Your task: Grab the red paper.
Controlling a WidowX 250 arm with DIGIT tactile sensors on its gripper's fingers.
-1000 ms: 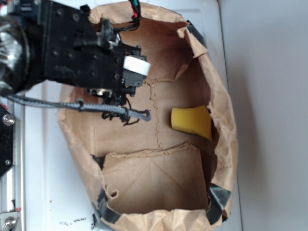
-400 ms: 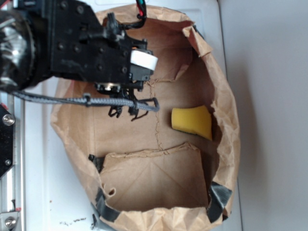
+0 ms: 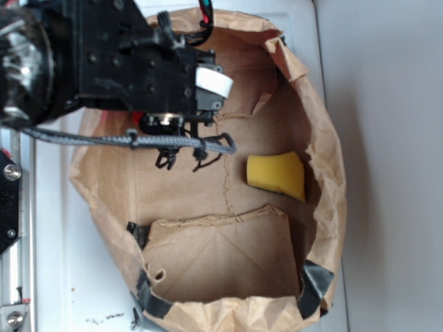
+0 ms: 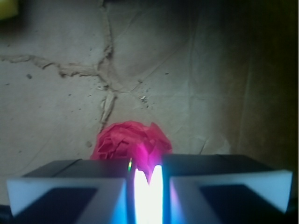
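Reaching into the open brown paper bag (image 3: 325, 207) from its left rim, the black WidowX arm covers the upper left of the exterior view, with a grey braided cable (image 3: 173, 142) draped beneath the gripper (image 3: 187, 104). The red paper (image 4: 132, 143) is nearly hidden from outside, only a sliver of red showing under the arm; the wrist view shows it plainly, a crumpled wad at the fingertips (image 4: 60, 189) and in line with the gap between them. The two white-edged fingers stand almost together, with only a narrow bright slit between, though whether a fold of paper is pinched at the very tip cannot be told. To do this well, I judge the jaws should stay closed and lift the paper up out of the bag if it is pinched, or else be spread wider than the wad, eased in until the paper sits between the pads, then squeezed gently, since crumpled paper gives and can slip away. Further right, the yellow sponge (image 3: 277, 174) lies on the floor well apart from the wad, no obstacle. The creased bag walls rise all round and the right wall leans inward, so room is best straight up through the mouth; the cable could snag the left rim.
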